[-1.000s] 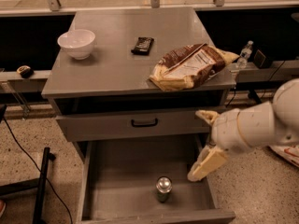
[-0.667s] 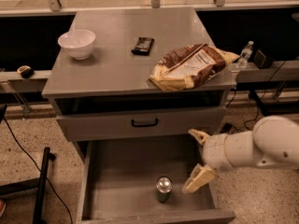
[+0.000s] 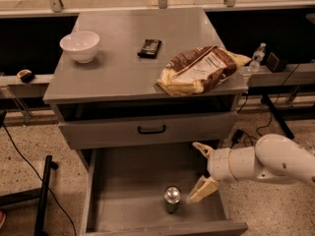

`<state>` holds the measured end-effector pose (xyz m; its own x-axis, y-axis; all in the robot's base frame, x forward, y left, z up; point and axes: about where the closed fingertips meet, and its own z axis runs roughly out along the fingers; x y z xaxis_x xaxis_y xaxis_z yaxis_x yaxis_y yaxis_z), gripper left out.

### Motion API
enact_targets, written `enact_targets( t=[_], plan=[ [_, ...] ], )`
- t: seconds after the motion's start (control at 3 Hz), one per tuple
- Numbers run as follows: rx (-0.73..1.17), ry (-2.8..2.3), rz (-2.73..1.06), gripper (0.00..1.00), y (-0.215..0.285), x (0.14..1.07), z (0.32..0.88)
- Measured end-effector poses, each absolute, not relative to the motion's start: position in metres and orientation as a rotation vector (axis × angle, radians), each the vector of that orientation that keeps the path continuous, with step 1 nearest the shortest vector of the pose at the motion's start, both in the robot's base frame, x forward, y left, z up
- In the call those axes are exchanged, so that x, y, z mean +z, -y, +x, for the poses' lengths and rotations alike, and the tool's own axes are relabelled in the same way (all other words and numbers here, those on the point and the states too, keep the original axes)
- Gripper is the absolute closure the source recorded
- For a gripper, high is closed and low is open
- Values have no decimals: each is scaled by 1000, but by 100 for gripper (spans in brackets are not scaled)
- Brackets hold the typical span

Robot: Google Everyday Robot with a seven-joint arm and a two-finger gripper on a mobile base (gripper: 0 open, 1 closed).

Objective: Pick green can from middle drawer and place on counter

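Arm (image 3: 275, 163) reaches in low from the right, forearm roughly level, crossing the right wall of the open middle drawer (image 3: 128, 181). End effector (image 3: 199, 171) is over the drawer floor, fingers (image 3: 203, 190) spread wide, nothing held. Green can (image 3: 172, 200) stands upright near the drawer front, just left of the lower finger; contact unclear. Can has dark green sides and a shiny silver top. Worktop (image 3: 118, 70) above carries a white bowl (image 3: 79, 46).

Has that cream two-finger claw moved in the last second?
Yes. The gripper has come lower and leftward, closer to the small dark green can in the grey drawer.
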<state>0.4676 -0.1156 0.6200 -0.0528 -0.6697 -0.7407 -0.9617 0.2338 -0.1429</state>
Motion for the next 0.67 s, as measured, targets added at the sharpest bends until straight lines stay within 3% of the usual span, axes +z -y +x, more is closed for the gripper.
enact_targets(
  t=[0.67],
  plan=[
    [614, -1713, -1500, 0, 102, 493, 456]
  ],
)
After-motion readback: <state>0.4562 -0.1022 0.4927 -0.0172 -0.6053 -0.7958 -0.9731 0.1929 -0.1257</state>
